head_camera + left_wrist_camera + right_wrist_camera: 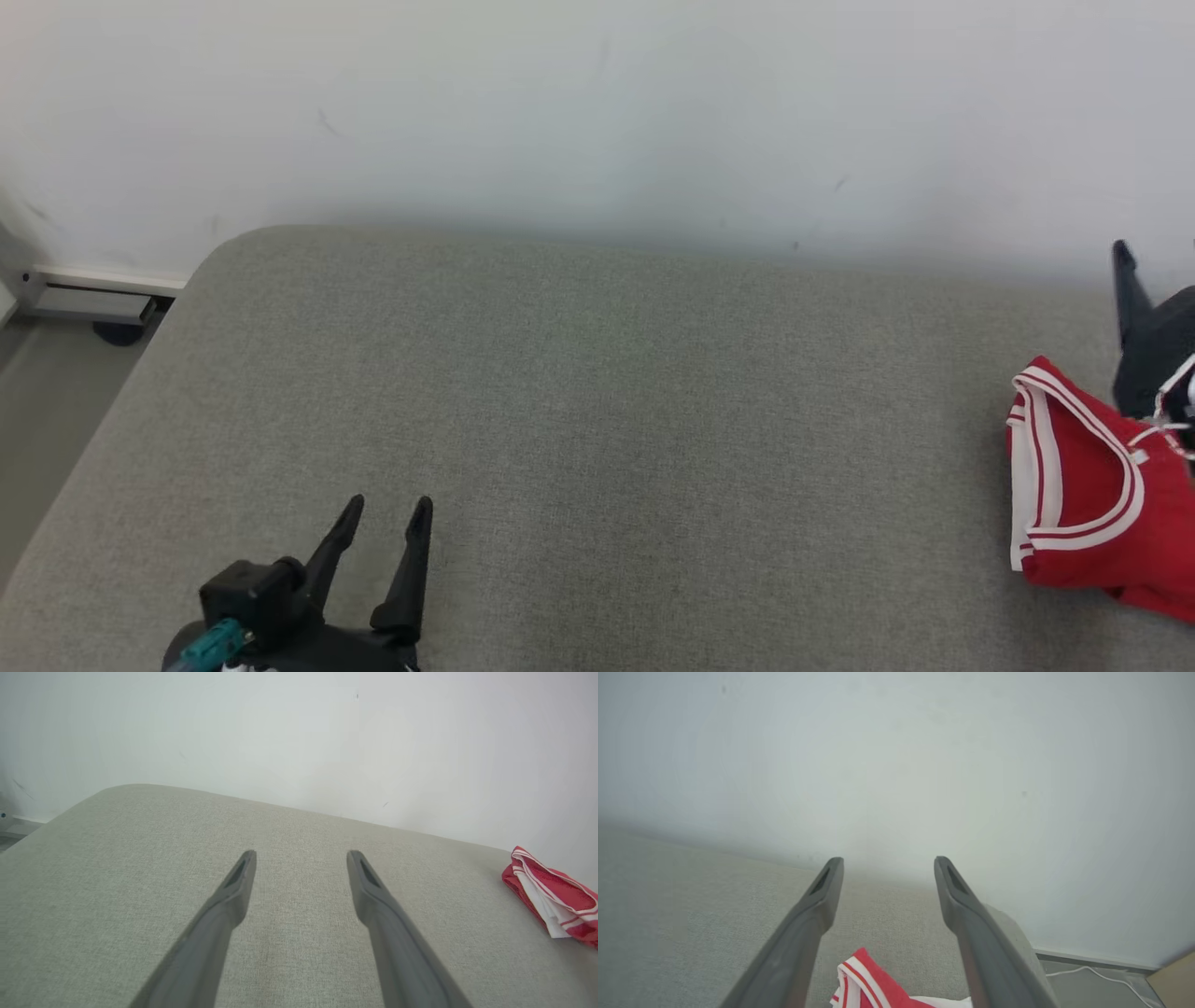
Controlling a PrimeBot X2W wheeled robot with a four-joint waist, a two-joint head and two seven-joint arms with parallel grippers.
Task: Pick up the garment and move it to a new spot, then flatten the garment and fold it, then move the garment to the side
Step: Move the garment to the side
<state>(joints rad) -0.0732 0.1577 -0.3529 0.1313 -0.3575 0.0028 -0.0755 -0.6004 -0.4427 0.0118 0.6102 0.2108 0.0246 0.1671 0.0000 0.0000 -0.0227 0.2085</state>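
On the cushion [597, 420] the garment [1092, 485] is laid at 3 o'clock. At 7 o'clock the left gripper [389, 504] is seen, well apart. The right gripper [887, 863] is placed just beside the garment. The wall [597, 112] is found behind, at 12 o'clock.

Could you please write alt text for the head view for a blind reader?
A red garment with white trim lies at the right edge of a grey cushion, by the right gripper; the left gripper sits open at lower left.

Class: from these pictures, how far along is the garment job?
Looks done: the red garment lies compactly folded at the right side of the cushion. In hand: nothing; the right gripper stands open over it, the left gripper open over bare cushion. Left: probably only withdrawing the arms.
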